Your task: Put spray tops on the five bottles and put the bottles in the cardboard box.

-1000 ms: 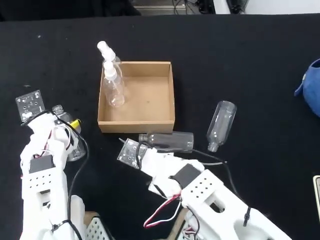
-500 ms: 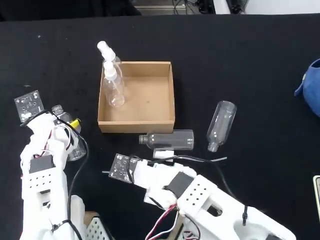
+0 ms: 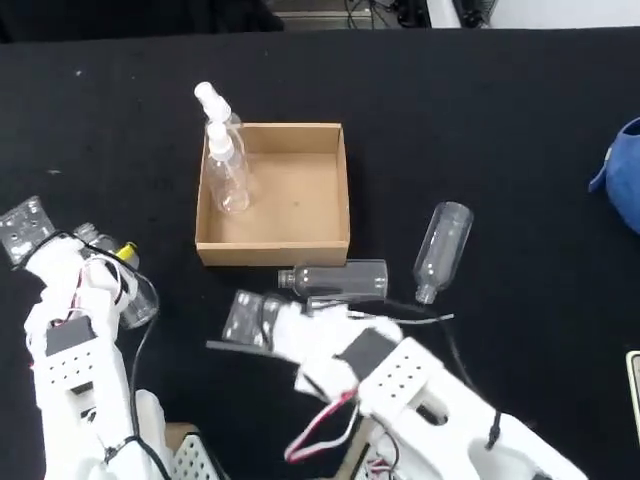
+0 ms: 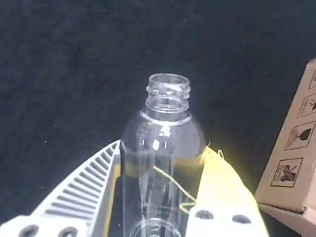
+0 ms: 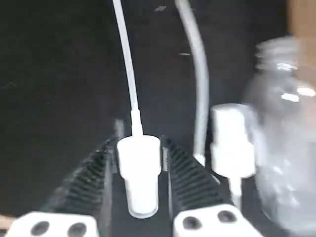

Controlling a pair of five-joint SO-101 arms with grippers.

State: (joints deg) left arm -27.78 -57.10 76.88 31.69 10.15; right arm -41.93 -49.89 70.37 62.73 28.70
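My left gripper [image 3: 118,275] is at the table's left side, shut on a clear capless bottle [image 3: 140,298]; in the left wrist view this bottle [image 4: 165,113] stands between the fingers [image 4: 98,173] with its neck open. My right gripper [image 5: 139,148] is shut on a white spray top [image 5: 139,177] with a long tube. A second spray top [image 5: 233,148] lies beside it, next to a lying capless bottle [image 5: 281,123]. From above, that bottle [image 3: 335,280] lies in front of the cardboard box [image 3: 330,190], and another [image 3: 440,248] lies to its right. One capped bottle [image 3: 227,175] is in the box; another [image 3: 212,103] stands at its far left corner.
A corner of the box [image 4: 296,163] shows close to the left gripper. A blue object [image 3: 622,185] sits at the table's right edge. The right arm's body [image 3: 400,385] covers the near middle of the table. Black cloth lies open at the far right.
The left arm has swung to the left with its bottle, away from the box. The right arm pulled back from the lying bottle, then shifted slightly, closing on the spray top.
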